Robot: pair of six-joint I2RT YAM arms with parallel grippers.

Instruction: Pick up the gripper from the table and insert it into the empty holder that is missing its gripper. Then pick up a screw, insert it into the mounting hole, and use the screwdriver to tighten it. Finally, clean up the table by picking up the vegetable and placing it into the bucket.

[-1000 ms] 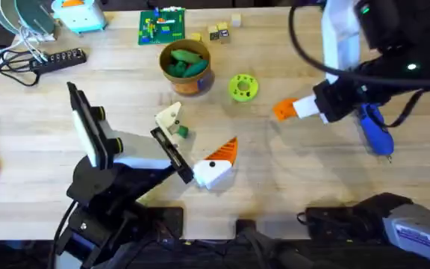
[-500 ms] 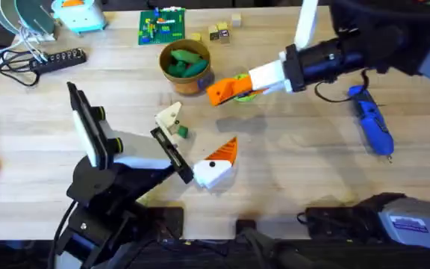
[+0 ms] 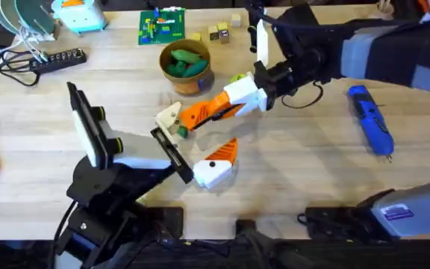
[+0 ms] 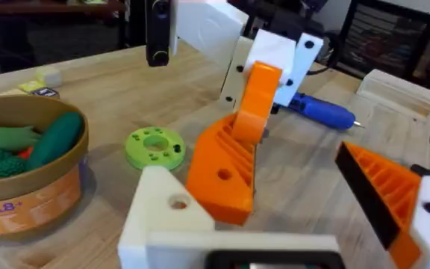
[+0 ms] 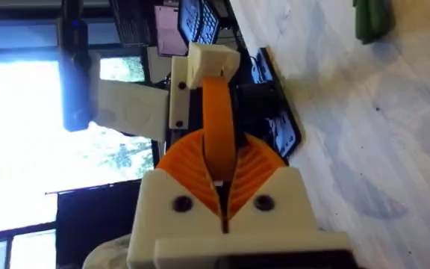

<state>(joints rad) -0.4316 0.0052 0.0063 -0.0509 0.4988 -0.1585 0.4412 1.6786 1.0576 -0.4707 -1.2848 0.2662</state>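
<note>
The right gripper (image 3: 209, 110), clenched on the orange gripper (image 4: 230, 168), had swung from the right edge to frame centre, reaching the white holder (image 3: 169, 117); insertion looked imminent.

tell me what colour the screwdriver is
Blue, with a silver tip; the screwdriver shows best in the overhead view, lying on the table.
</note>
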